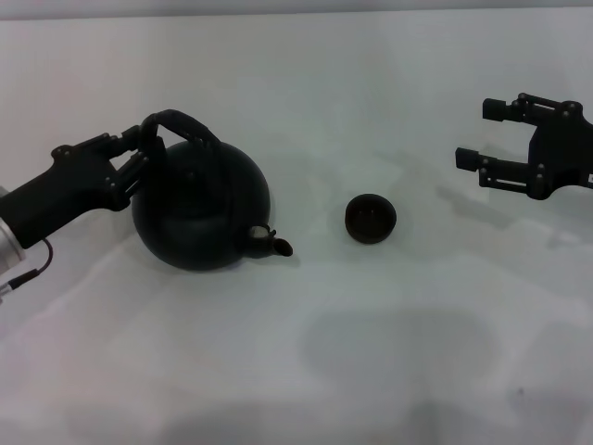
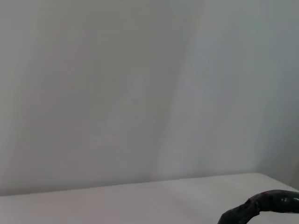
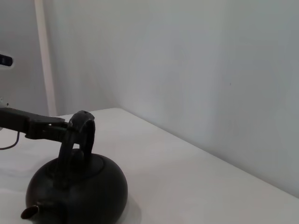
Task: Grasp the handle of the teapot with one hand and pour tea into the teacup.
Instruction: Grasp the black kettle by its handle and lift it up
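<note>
The black teapot (image 1: 199,209) stands left of centre on the white table, tipped a little, its spout (image 1: 276,245) pointing toward the teacup. My left gripper (image 1: 151,148) is part open around the left end of the arched handle (image 1: 190,123). The right wrist view shows that same gripper at the handle (image 3: 84,126) above the pot (image 3: 79,189). A piece of the handle (image 2: 266,205) shows in the left wrist view. The small dark teacup (image 1: 371,218) stands upright to the right of the spout, apart from it. My right gripper (image 1: 477,134) hovers open and empty at the far right.
The white table (image 1: 306,371) runs back to a pale wall (image 3: 187,70). A thin cable (image 1: 28,269) hangs by my left arm at the left edge.
</note>
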### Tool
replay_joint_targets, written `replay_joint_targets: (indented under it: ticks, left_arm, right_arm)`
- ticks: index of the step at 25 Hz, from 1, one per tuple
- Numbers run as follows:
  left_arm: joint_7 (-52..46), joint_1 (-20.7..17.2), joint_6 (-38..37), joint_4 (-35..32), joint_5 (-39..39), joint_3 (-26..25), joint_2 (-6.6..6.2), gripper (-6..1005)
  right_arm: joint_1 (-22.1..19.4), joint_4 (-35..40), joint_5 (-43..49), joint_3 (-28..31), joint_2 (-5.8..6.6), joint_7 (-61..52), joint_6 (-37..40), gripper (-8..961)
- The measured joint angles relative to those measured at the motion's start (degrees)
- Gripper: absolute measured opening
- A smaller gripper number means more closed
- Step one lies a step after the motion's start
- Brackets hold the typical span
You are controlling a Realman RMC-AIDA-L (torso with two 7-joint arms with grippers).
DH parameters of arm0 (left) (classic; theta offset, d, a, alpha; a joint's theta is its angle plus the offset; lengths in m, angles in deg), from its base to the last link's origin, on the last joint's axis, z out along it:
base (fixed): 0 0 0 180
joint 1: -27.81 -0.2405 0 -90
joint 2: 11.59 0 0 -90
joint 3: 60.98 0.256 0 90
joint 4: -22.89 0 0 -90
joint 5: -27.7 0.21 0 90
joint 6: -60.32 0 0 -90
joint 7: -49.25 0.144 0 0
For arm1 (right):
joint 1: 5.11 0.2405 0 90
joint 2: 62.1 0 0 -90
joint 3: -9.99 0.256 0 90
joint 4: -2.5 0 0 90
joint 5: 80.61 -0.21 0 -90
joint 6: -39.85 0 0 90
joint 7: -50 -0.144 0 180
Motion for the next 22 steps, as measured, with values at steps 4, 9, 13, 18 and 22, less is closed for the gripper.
replay_joint_targets:
  ticks: [4,9,13,18,22]
  left_arm:
    - [-0.67,0.03,0.41,-1.32,1.12,-0.24,-0.08,327]
    - [-1.29,0.07,1.79,-1.95,1.2,-0.32,-0.25,318]
    - [-1.35,0.13,2.29,-2.45,1.22,-0.18,-0.26,311]
    - [-2.17,0.12,2.69,-2.7,1.22,-0.2,-0.03,272]
    - [-2.71,0.1,2.95,-3.56,1.35,-0.01,0.07,146]
  right_arm:
    - [0.0,0.0,0.0,0.06,0.0,0.0,0.13,778]
    - [0.0,0.0,0.0,0.16,0.0,0.0,0.2,778]
    - [0.0,0.01,0.0,0.31,0.0,0.0,0.22,778]
    - [0.0,0.01,-0.07,0.34,0.0,0.0,0.26,778]
    - [0.0,0.04,-0.14,0.22,0.0,0.0,0.27,778]
